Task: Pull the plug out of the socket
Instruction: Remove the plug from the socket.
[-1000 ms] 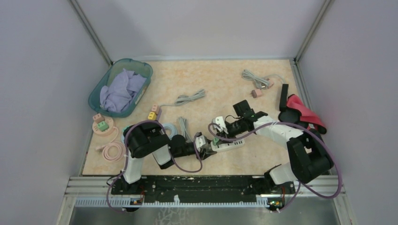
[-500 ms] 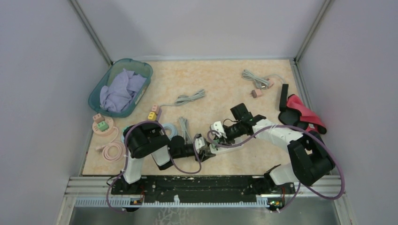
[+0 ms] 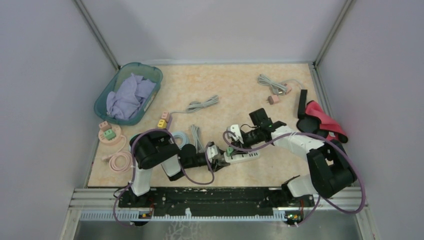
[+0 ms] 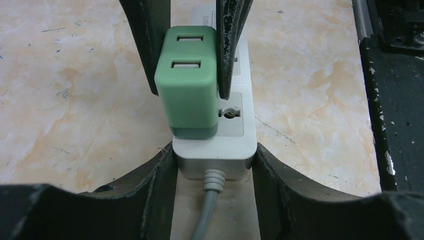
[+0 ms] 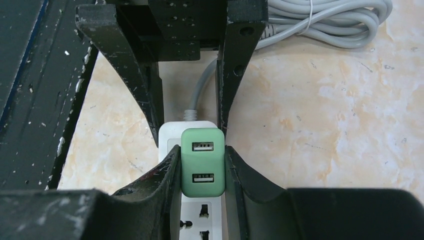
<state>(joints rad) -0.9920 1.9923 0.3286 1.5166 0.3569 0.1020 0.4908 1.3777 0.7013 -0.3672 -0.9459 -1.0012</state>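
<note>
While the left gripper point(image 4: 212, 152) pins the cable end of the white power strip point(image 4: 232, 132) between its fingers, the right gripper point(image 5: 202, 152) is closed on the green plug point(image 5: 202, 172). The plug seems seated in the strip, but its prongs are hidden. Next comes a straight pull upward, with the strip held firm.

Left tool point(image 4: 214, 156) gripping; right tool point(image 5: 202, 159) clamped opposite.

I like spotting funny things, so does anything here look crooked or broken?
Nothing looks broken or spilled. The green plug stands on the white power strip, pinched by the right gripper, while the left gripper clamps the strip's end. The only odd bit: the right gripper's black fingers are scuffed with pale specks.
</note>
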